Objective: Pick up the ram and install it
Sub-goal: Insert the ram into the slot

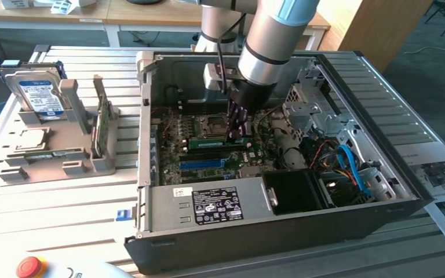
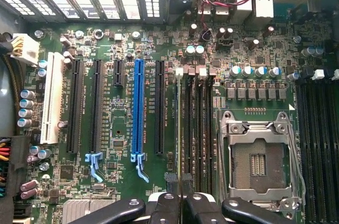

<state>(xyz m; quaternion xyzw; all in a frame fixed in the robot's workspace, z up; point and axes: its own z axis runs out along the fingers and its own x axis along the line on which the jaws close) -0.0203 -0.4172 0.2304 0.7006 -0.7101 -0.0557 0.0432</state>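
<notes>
The ram is a thin green stick held on edge over the motherboard inside the open computer case. In the wrist view the ram shows edge-on as a narrow line running along the first of the black memory slots, beside the CPU socket. My gripper reaches down into the case from above and is shut on the ram's upper edge; its black fingers meet around that line. I cannot tell whether the ram touches the slot.
A blue expansion slot and black slots lie beside the memory slots. Cables and a drive cage crowd the case at the exterior view's right. A grey fixture at the exterior view's left holds a hard drive and a green card.
</notes>
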